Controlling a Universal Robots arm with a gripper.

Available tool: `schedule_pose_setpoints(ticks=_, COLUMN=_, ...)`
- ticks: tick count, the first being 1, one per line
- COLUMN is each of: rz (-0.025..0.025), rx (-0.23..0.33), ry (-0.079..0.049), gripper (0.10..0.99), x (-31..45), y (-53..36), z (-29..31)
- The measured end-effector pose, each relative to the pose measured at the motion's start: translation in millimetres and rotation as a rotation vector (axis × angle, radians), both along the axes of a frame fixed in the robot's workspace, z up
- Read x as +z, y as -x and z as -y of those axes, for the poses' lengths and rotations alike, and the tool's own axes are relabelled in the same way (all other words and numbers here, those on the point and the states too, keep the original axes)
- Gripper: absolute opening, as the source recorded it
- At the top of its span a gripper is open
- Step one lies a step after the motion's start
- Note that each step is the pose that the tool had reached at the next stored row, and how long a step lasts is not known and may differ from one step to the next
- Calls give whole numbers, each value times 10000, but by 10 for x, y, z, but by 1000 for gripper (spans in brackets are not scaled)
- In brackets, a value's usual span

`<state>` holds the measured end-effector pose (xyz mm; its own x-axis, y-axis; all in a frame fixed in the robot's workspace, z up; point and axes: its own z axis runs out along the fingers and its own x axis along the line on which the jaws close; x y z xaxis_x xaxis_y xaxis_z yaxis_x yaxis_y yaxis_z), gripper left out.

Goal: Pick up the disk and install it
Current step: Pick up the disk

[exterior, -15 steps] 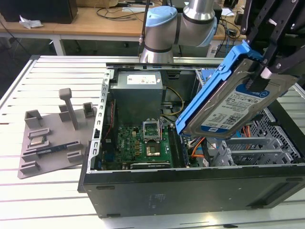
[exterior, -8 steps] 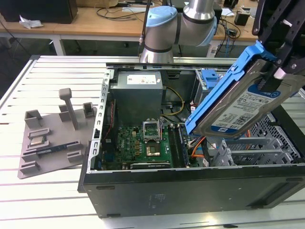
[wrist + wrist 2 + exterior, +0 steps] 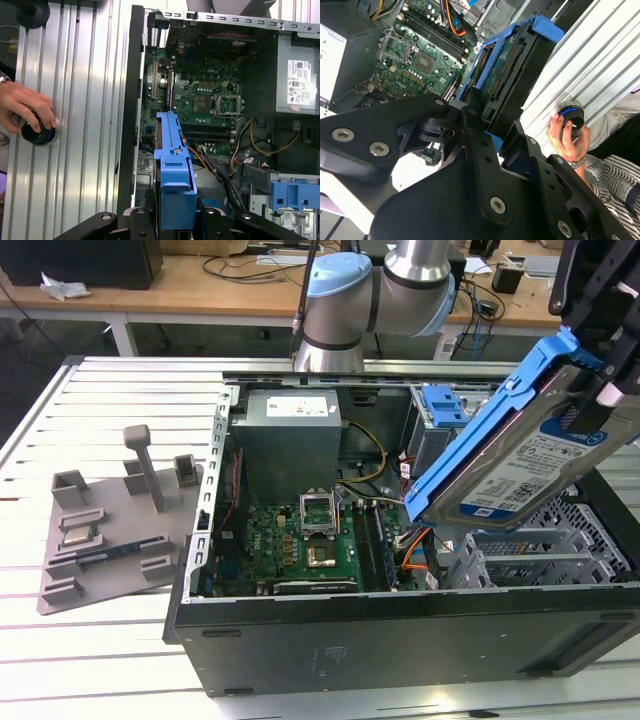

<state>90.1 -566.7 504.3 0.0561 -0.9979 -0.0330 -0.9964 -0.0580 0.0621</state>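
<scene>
The disk (image 3: 520, 455), a silver drive with a white-and-blue label in a blue carrier bracket, hangs tilted in the air above the open computer case (image 3: 400, 640), at the exterior view's right. My gripper (image 3: 605, 390) is shut on its upper end. In both wrist views I see the disk edge-on, its blue carrier (image 3: 172, 165) and connector side (image 3: 512, 65) pointing away from my black fingers (image 3: 470, 135) toward the motherboard (image 3: 200, 100). The gripper (image 3: 172, 217) clamps the carrier from both sides.
Inside the case sit a grey power supply (image 3: 290, 435), orange cables and a grey metal drive cage with a blue latch (image 3: 445, 405). A grey tray (image 3: 120, 530) with small parts lies at the exterior view's left. A person's hand (image 3: 27, 107) holds a round black knob on the slatted table.
</scene>
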Motion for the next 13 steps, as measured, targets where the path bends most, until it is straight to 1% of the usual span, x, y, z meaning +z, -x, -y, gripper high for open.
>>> schedule_pose_setpoints(ticks=6, rz=0, rx=1, ry=0, gripper=369, x=-1, y=-129, z=0)
schedule_pose_setpoints(ticks=13, rz=0, rx=0, ry=5, gripper=369, x=-2, y=-352, z=0)
